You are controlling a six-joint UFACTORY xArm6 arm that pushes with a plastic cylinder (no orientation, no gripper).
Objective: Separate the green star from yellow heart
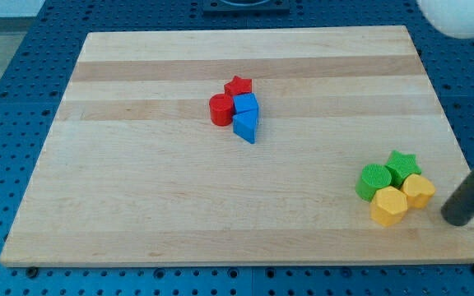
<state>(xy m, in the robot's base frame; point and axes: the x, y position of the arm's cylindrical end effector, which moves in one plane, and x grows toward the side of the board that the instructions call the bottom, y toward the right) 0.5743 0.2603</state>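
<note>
A pale wooden board (138, 189) is lying on a blue perforated bench (6, 82); my tip (457, 220), a bare rod with nothing to open or close, is resting just right of the yellow heart (419, 190); the green star (401, 164) is touching that heart from above, beside a green cylinder (374, 181) and a yellow hexagon (389, 205); well apart, a red star (239, 85), red cylinder (220, 109), blue cube (246, 104) and blue wedge (246, 126) are clustering near the centre.
</note>
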